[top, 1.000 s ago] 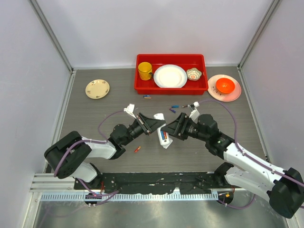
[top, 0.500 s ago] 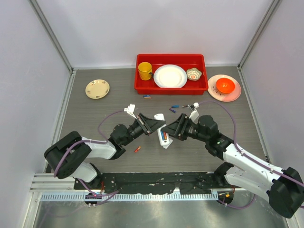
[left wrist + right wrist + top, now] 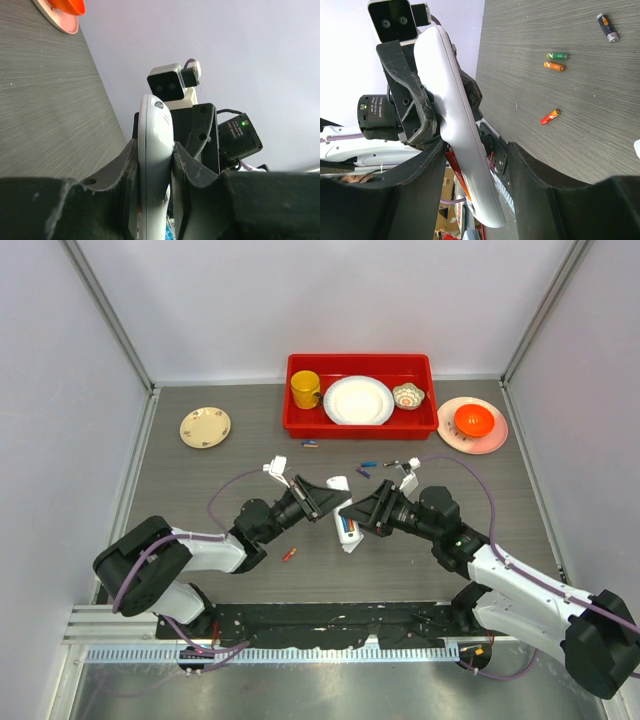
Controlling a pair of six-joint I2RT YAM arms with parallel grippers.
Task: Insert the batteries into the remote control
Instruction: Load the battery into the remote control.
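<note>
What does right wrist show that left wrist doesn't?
Right wrist only: four loose batteries on the table, plus an outside look at the left gripper clamping the remote control. Left wrist only: the orange bowl on its pink plate, and the right arm's wrist camera. Both: the remote control edge-on, pinched between the left gripper's fingers, and the grey table.

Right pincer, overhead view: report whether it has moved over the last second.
Yes, slightly: the right pincer has crept down the view, away from the red tray.
</note>
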